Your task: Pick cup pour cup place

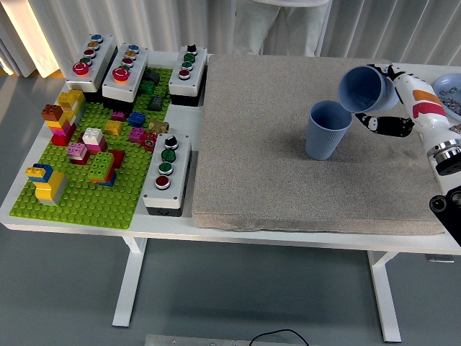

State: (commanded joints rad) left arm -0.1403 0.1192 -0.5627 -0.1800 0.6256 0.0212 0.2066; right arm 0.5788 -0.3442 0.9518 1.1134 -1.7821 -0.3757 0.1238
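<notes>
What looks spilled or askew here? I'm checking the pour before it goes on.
Nothing spilled. Only the tilted cup in the right hand is askew, mouth toward the upright cup, as pouring requires.

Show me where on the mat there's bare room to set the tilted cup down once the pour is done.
The grey mat is bare left of and in front of the upright cup, out to the button box at its left edge. The right hand holds the tilted cup just above it; that far-right corner, beside the bowl, is crowded.
</notes>
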